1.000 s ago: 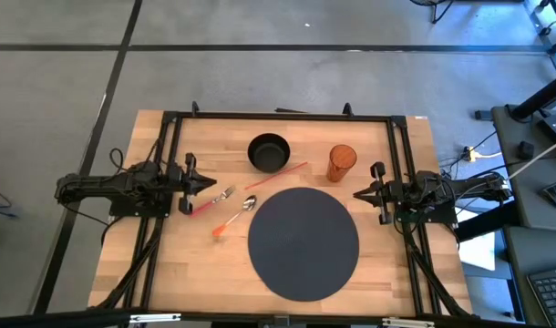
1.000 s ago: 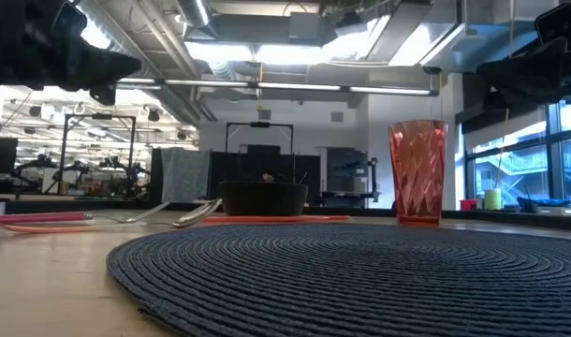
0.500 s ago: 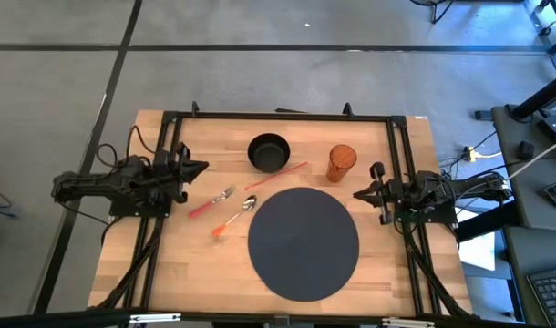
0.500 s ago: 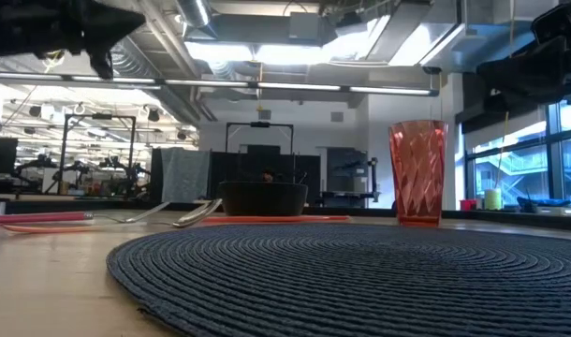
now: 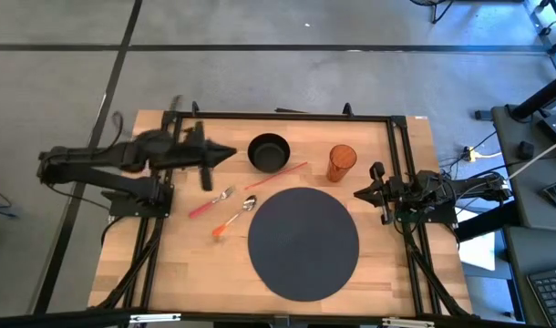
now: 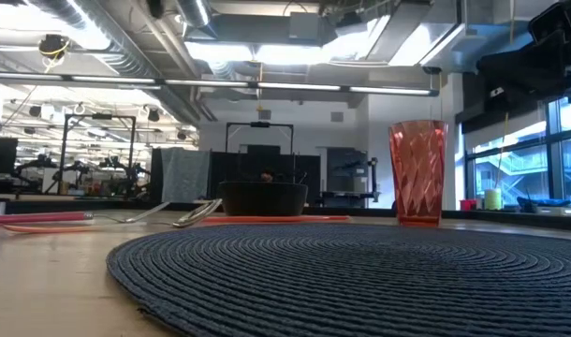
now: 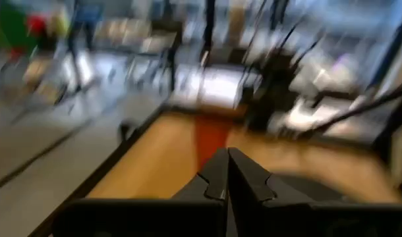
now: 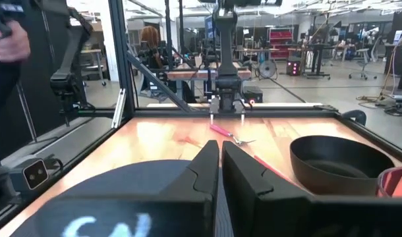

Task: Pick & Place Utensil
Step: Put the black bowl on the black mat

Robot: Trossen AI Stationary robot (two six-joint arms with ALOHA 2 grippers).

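A fork with a pink handle (image 5: 211,200) and a spoon with an orange handle (image 5: 232,219) lie flat on the wood, left of the round dark placemat (image 5: 303,241). The fork (image 8: 231,135) also shows in the right wrist view. A thin orange stick (image 5: 276,175) lies between the bowl and the mat. My left gripper (image 5: 229,153) hangs shut in the air, left of the black bowl (image 5: 269,152) and beyond the fork; its fingers (image 7: 244,176) are together. My right gripper (image 5: 358,193) waits shut at the mat's right, near the orange cup (image 5: 341,162).
The black bowl (image 6: 263,198) and the orange ribbed cup (image 6: 417,173) stand upright near the far edge. The woven mat (image 6: 360,271) fills the near middle. A black frame (image 5: 278,117) runs round the table. A person's arm (image 8: 6,39) shows beyond the table's near side.
My left arm has risen from the air near the fork's head and swung toward the far edge and the right, toward the bowl, moving fast. In the low view it has lifted out of the picture. The fork, spoon and other things have stayed where they were.
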